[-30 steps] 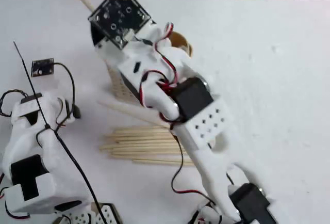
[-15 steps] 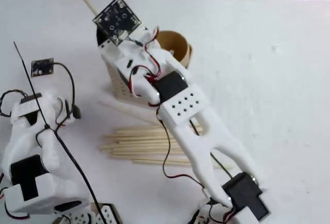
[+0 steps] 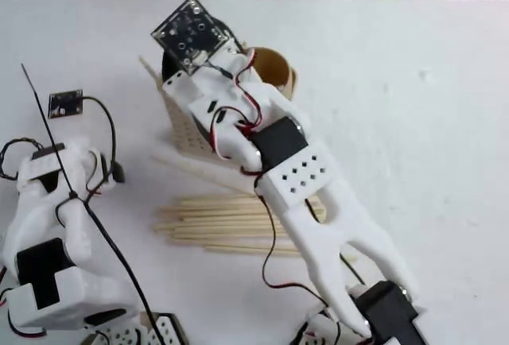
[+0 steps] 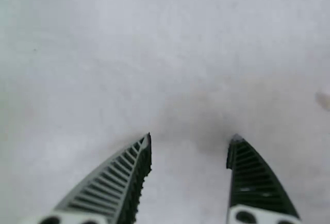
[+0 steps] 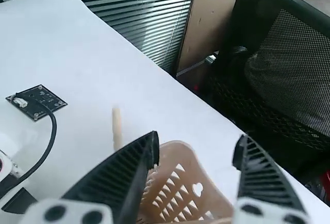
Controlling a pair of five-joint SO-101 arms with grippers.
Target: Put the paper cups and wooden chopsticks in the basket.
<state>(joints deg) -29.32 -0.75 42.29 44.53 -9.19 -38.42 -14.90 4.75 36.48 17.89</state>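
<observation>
Chopstick pile (image 3: 215,226) was laid 9-to-3 on white table (image 3: 413,122); right gripper (image 5: 197,137) seen spread over basket (image 5: 180,193), left gripper (image 4: 191,138) spread too; blinds (image 5: 129,2) behind.

Cup, basket, chopsticks
A brown paper cup (image 3: 275,70) stood inside a beige perforated basket (image 3: 184,130) near the table's far edge; pale wooden chopsticks (image 3: 215,224) lay heaped nearer.

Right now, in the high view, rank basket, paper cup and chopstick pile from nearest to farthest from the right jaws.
1. Basket, directly beneath the right gripper.
2. Paper cup, in the basket's right end.
3. Chopstick pile, lying flat on the table, well clear of the basket.
</observation>
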